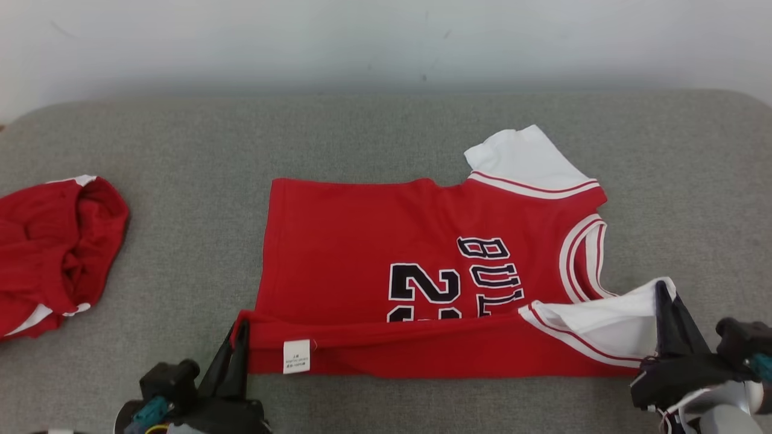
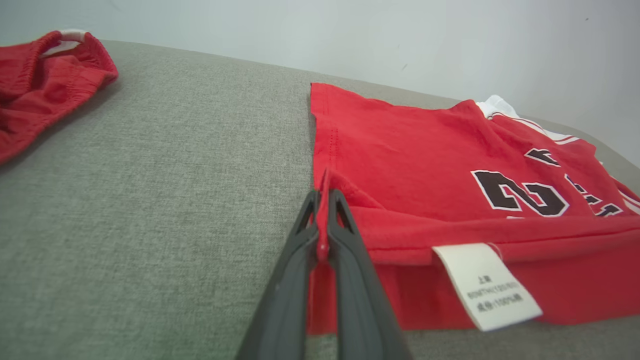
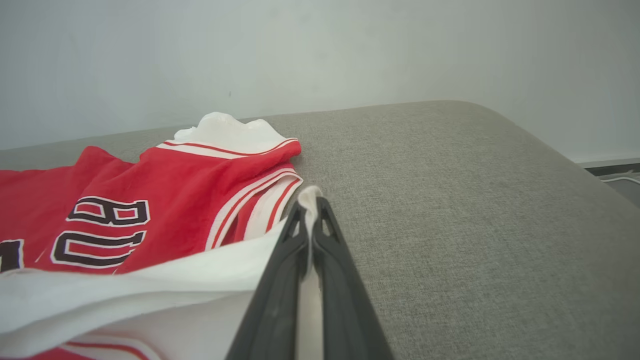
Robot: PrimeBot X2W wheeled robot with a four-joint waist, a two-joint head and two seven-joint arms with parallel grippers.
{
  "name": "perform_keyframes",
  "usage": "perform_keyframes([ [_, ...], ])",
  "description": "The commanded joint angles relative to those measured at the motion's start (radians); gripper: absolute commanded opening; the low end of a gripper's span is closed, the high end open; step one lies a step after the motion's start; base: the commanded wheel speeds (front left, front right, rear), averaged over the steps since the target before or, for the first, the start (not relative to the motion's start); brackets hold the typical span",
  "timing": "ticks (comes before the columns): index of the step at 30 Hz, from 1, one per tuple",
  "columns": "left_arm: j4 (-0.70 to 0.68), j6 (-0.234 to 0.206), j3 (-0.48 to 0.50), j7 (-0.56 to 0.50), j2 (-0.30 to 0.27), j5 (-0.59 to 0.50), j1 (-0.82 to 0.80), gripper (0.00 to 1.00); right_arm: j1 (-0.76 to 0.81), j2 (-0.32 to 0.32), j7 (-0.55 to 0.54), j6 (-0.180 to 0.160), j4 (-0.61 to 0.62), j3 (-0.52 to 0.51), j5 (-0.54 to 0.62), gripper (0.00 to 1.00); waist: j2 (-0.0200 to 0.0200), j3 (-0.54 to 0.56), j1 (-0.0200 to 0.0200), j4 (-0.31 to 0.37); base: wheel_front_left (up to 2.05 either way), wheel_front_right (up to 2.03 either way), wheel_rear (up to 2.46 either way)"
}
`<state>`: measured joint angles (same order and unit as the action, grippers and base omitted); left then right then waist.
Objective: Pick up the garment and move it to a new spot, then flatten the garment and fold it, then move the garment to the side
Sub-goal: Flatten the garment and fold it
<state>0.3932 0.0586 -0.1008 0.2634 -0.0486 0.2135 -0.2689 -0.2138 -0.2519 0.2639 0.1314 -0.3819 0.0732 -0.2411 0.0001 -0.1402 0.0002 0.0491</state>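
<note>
The garment is a red jersey with white sleeves and black lettering, spread on the grey cushion with its near long edge turned over toward the far side. My left gripper is shut on the garment's red hem corner at the lower left. My right gripper is shut on the white sleeve edge at the lower right. A white care label hangs from the folded-over strip beside the left fingers.
A second red garment lies crumpled at the cushion's left end, and is also seen as a red bundle in the left wrist view. The grey cushion ends at a pale wall behind; its right end rounds off.
</note>
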Motion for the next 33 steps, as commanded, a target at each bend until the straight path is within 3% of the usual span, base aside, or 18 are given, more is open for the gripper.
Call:
perform_keyframes([
  [1, 0.013, -0.008, -0.004, 0.002, -0.004, -0.001, -0.020, 0.00, -0.019, 0.002, 0.000, -0.001, -0.013, 0.002, 0.007, 0.00, -0.0001, -0.032, -0.0002, -0.013, 0.00, 0.00, 0.00],
  [13, 0.070, -0.068, -0.031, 0.002, -0.004, -0.014, -0.139, 0.00, -0.171, 0.000, 0.000, -0.001, -0.141, 0.015, 0.031, 0.00, -0.0001, -0.093, -0.0002, -0.012, 0.00, 0.00, 0.00],
  [18, 0.073, -0.068, -0.034, 0.002, -0.004, -0.012, -0.153, 0.00, -0.202, -0.007, 0.000, -0.001, -0.167, 0.035, 0.040, 0.00, -0.0001, -0.107, -0.0002, -0.012, 0.00, 0.00, 0.00],
  [19, 0.076, -0.069, -0.035, 0.002, -0.004, -0.009, -0.158, 0.20, -0.207, -0.007, 0.000, -0.001, -0.171, 0.036, 0.038, 0.03, -0.0001, -0.109, -0.0002, -0.012, 0.00, 0.00, 0.00],
  [20, 0.077, -0.070, -0.035, 0.002, -0.004, -0.007, -0.163, 0.35, -0.211, -0.006, 0.000, -0.001, -0.176, 0.032, 0.035, 0.24, -0.0001, -0.111, -0.0002, -0.012, 0.00, 0.00, 0.00],
  [21, 0.079, -0.072, -0.034, 0.002, -0.004, -0.005, -0.166, 0.80, -0.213, -0.003, 0.000, -0.001, -0.180, 0.026, 0.032, 1.00, -0.0001, -0.112, -0.0002, -0.012, 0.00, 0.00, 0.00],
  [22, 0.085, -0.076, -0.033, 0.002, -0.004, -0.003, -0.166, 1.00, -0.216, 0.000, 0.000, -0.002, -0.190, 0.018, 0.032, 1.00, -0.0001, -0.113, -0.0002, -0.011, 0.00, 0.00, 0.00],
  [28, 0.042, -0.111, 0.002, 0.002, -0.003, -0.009, -0.122, 1.00, -0.188, 0.021, 0.000, -0.001, -0.137, -0.077, 0.065, 1.00, -0.0001, -0.087, -0.0002, -0.012, 0.00, 0.00, 0.00],
  [33, 0.004, -0.114, 0.017, 0.002, -0.003, -0.001, -0.062, 1.00, -0.118, 0.025, 0.000, -0.001, -0.083, -0.108, 0.063, 1.00, -0.0001, -0.048, -0.0002, -0.011, 0.00, 0.00, 0.00],
])
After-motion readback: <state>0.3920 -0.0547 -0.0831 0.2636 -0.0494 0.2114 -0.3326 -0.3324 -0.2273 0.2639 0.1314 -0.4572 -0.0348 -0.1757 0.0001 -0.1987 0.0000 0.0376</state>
